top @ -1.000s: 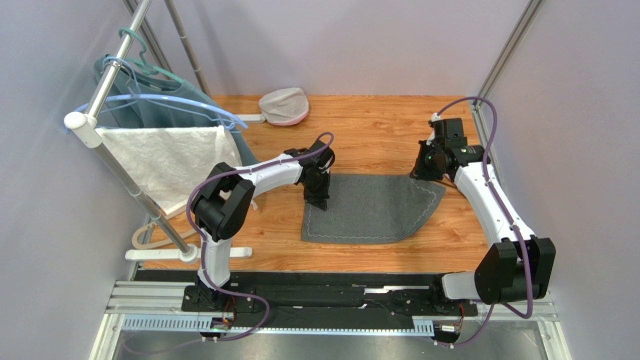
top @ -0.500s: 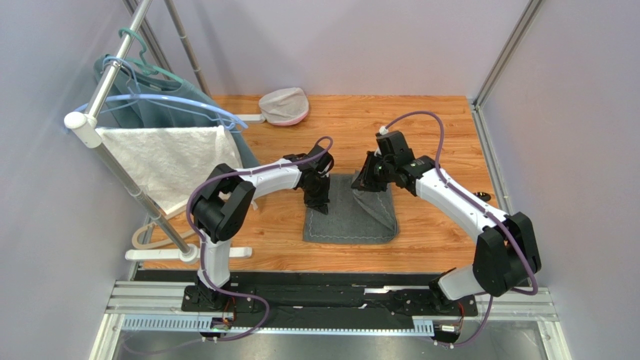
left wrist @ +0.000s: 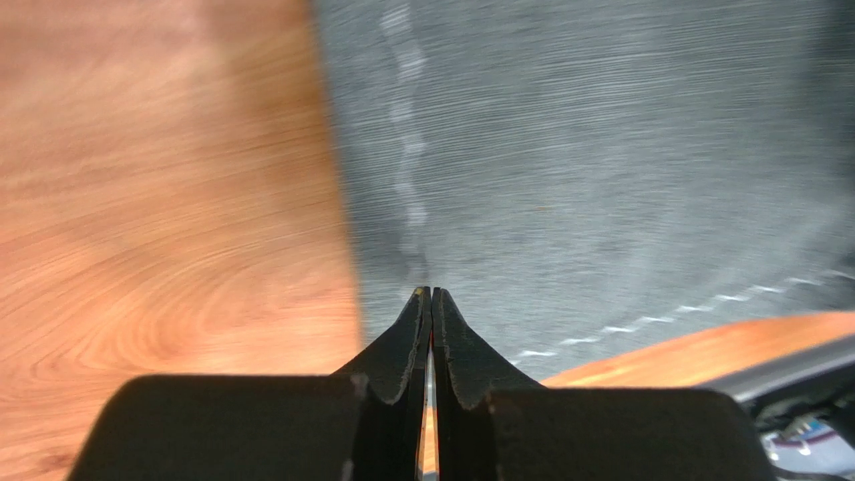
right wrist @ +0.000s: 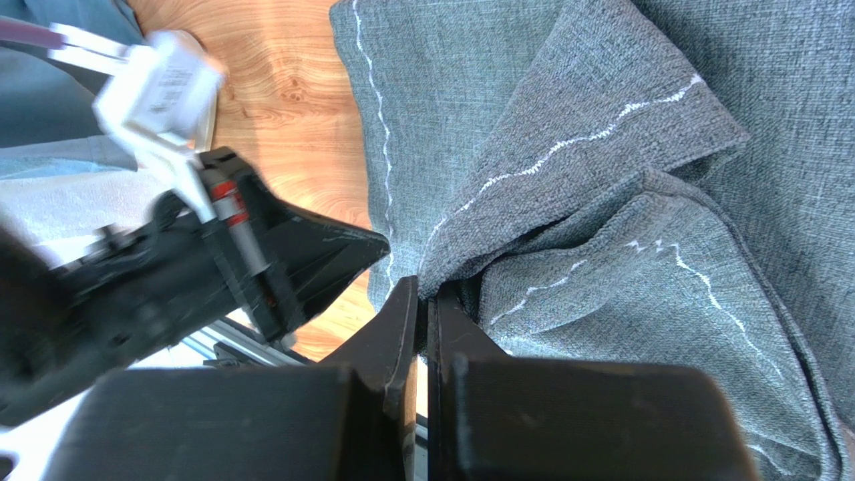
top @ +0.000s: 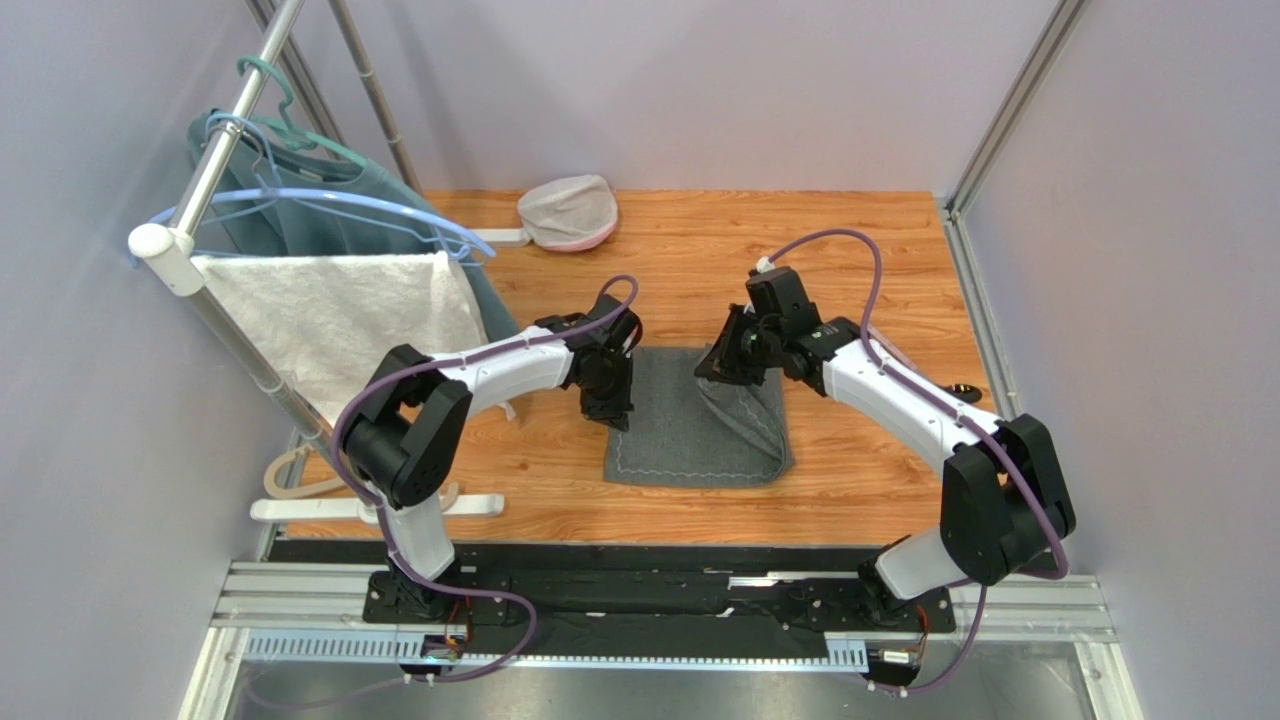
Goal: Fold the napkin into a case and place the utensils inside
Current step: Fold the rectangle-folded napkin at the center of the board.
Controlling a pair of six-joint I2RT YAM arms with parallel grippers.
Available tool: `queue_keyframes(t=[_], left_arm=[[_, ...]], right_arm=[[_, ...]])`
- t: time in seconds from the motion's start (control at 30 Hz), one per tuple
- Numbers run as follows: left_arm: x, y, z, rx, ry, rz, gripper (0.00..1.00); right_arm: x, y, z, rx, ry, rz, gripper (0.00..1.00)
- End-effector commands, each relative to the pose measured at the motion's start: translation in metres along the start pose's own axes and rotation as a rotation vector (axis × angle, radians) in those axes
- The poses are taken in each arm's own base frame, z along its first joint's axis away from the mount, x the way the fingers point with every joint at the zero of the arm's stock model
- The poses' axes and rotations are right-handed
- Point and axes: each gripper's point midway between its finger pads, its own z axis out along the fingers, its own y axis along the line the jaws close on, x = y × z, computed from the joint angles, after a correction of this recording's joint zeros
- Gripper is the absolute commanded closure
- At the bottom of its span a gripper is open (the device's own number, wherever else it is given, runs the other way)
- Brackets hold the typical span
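A wood-grain worktop (top: 872, 450) sits between pale lilac walls (top: 676, 90), with a clothes rack (top: 226, 165) at its left. The right gripper (right wrist: 426, 293) is pinched tight on a lifted edge of the dark grey napkin (top: 676, 443), which is doubled leftward over itself. The left gripper (left wrist: 430, 296), jaws together, sits at the napkin's left edge; I cannot tell whether it grips the cloth.
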Motion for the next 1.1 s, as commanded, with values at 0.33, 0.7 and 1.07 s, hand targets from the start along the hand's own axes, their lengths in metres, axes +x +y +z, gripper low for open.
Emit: queue_keyframes(t=[0.33, 0.7, 1.07], left_arm=[[0.023, 0.021, 0.031, -0.021, 0.059, -0.051, 0.93], [0.024, 0.022, 0.023, -0.014, 0.039, -0.053, 0.93], [0.016, 0.032, -0.032, -0.065, -0.06, 0.036, 0.72]], right_arm=[[0.016, 0.05, 0.026, -0.092, 0.024, 0.009, 1.0], [0.024, 0.056, 0.052, -0.101, 0.056, -0.007, 1.0], [0.028, 0.045, 0.002, -0.098, 0.141, -0.264, 0.38]])
